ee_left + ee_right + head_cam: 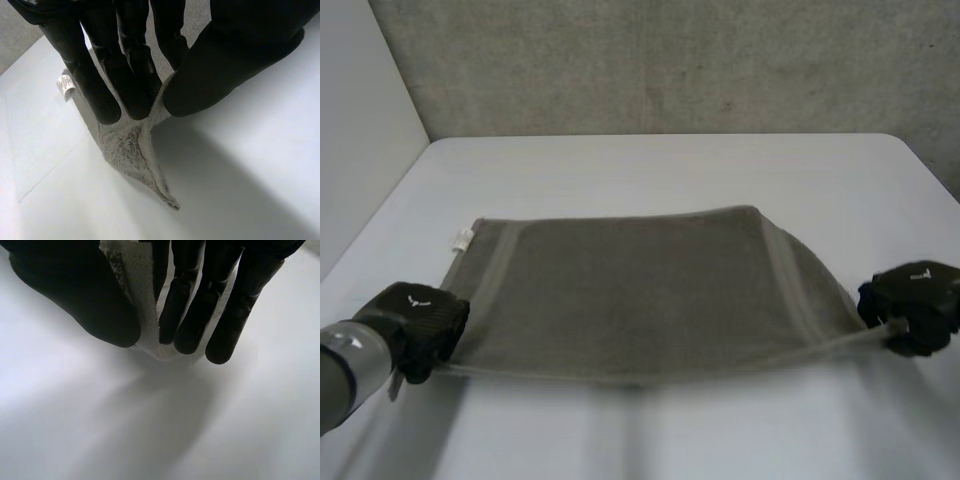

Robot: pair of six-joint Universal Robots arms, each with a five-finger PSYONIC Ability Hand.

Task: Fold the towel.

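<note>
Pinching the two near corners of the towel [640,295] is how both hands stand. The left hand [420,325] has its fingers [135,75] pressed against the thumb [225,65] with a corner of cloth caught between them, and the tip of that corner hangs free just below the fingertips. The right hand [915,305] grips the other near corner the same way, fingers [195,315] and thumb [75,295] clamped on a pale strip of hem. Between the hands the near edge is drawn taut and looks raised just off the counter [670,170]. Beyond the fingers the body of the towel lies flat and spread wide, its far edge resting on the counter. A small white label [463,240] sticks out at the far corner on the left hand's side.

The step in hand appears to be the first fold, carrying the near edge over to meet the far one. To do it well, both hands should rise together and travel away at one pace, so the edge runs level and no slack bunches midway. The lift should be high enough that the carried half clears the flat half rather than dragging it. Each near corner should land on its far corner, the left one by the label, before either pinch lets go. The side edge running out to the right hand looks slanted, so that hand may need to draw inward as it goes.
</note>
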